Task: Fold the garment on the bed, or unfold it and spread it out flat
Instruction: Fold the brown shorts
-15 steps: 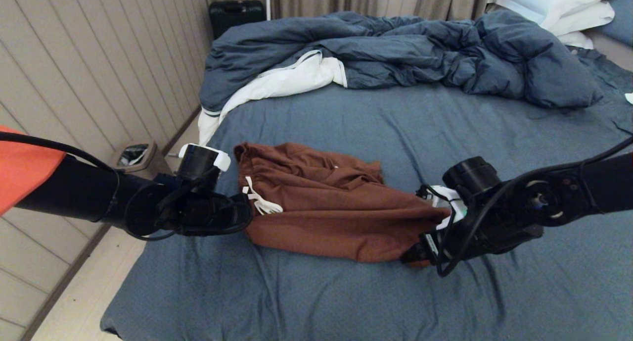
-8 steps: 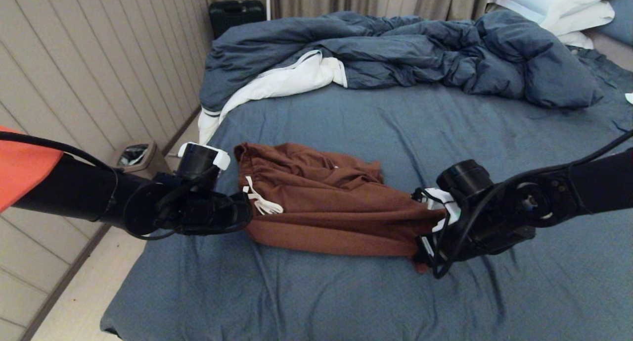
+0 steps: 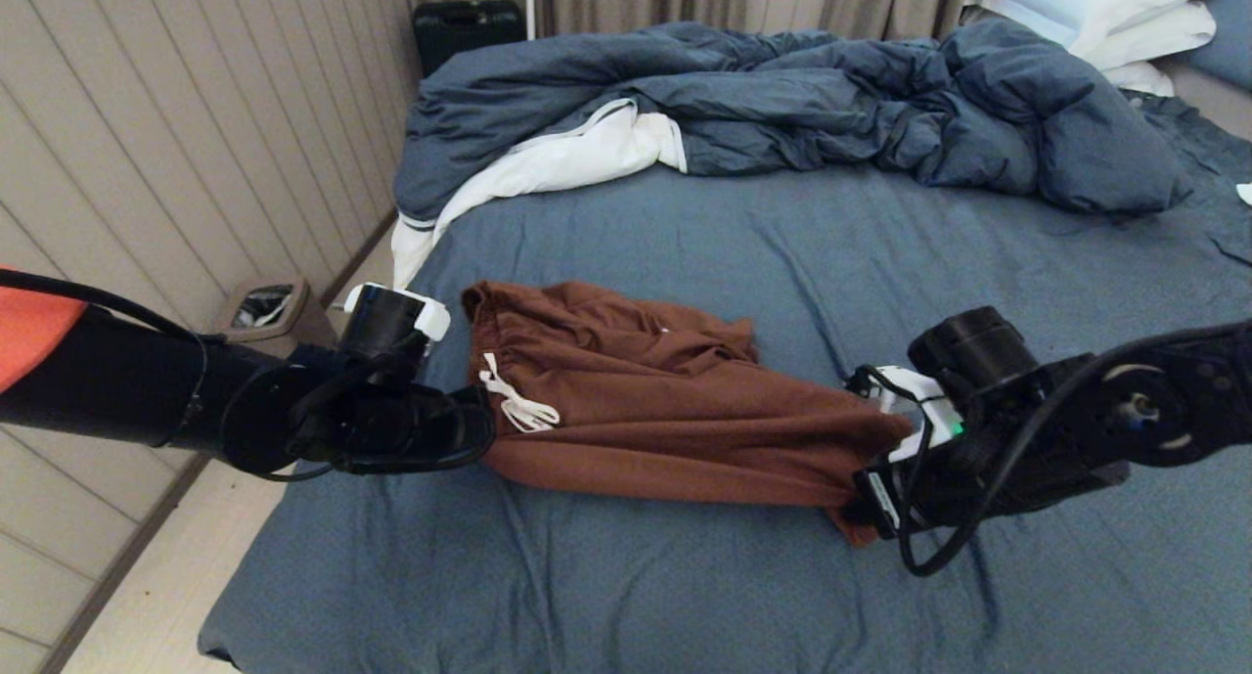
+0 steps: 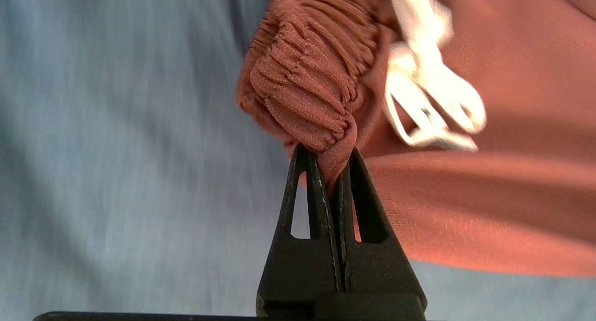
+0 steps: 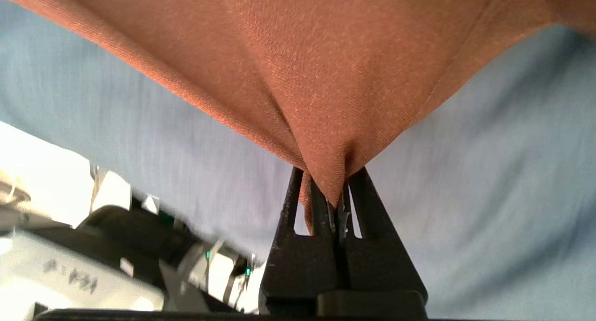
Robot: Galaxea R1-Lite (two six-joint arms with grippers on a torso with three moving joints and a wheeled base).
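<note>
The garment (image 3: 665, 420), rust-brown shorts with a white drawstring (image 3: 518, 405), lies stretched sideways across the bed's slate-blue sheet (image 3: 685, 586). My left gripper (image 3: 484, 429) is shut on the gathered elastic waistband at the garment's left end; in the left wrist view the waistband (image 4: 302, 88) bunches above the gripper (image 4: 328, 155). My right gripper (image 3: 861, 503) is shut on the leg hem at the right end. In the right wrist view the cloth (image 5: 326, 78) pulls into a taut point at that gripper (image 5: 331, 181). The front edge runs straight between both grippers; the back part is rumpled.
A rumpled blue duvet (image 3: 782, 97) with white lining covers the far part of the bed, with white pillows (image 3: 1095, 9) at the far right. Beyond the bed's left edge are a waste bin (image 3: 264, 307), a black suitcase (image 3: 468, 23) and a panelled wall.
My right gripper has shut on the leg hem and moved right, drawing the garment's front edge straight and taut. The left gripper has kept its hold on the waistband.
</note>
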